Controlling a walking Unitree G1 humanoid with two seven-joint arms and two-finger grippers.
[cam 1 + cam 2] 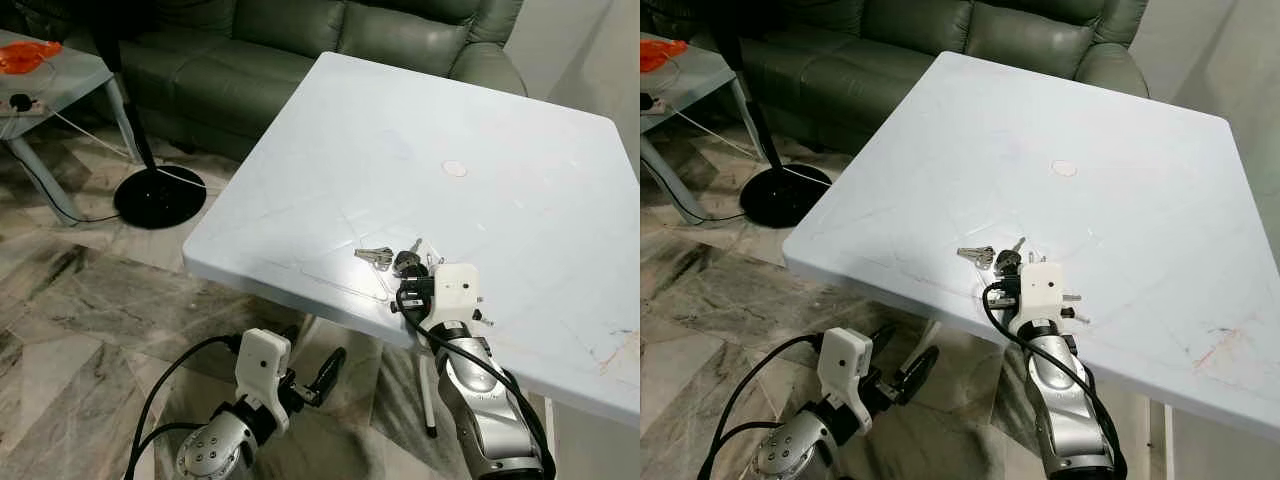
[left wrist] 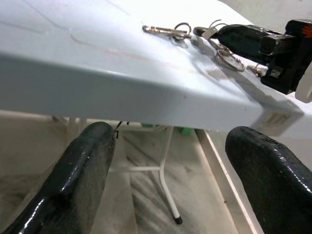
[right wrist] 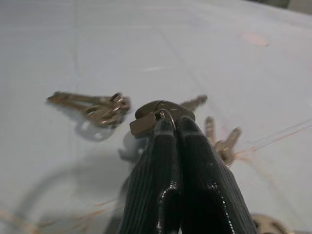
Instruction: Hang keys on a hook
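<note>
A bunch of silver keys (image 1: 378, 257) with a dark fob lies near the front edge of the white table (image 1: 450, 120). My right gripper (image 1: 407, 268) rests on the tabletop at the bunch. In the right wrist view its fingertips (image 3: 168, 127) are pressed together on a ring and small tag of the keys (image 3: 92, 106), while the other keys fan out on the surface. My left gripper (image 2: 165, 161) hangs open below the table edge, nothing between its fingers (image 2: 83, 170), with the keys (image 2: 170, 31) above it on the tabletop.
A green sofa (image 1: 300, 50) stands behind the table. To the left are a black round floor stand (image 1: 160, 196) with cables and a grey side table (image 1: 60, 75) bearing an orange object. Below lies the marble floor (image 1: 80, 330), with a thin white table leg (image 2: 168, 195).
</note>
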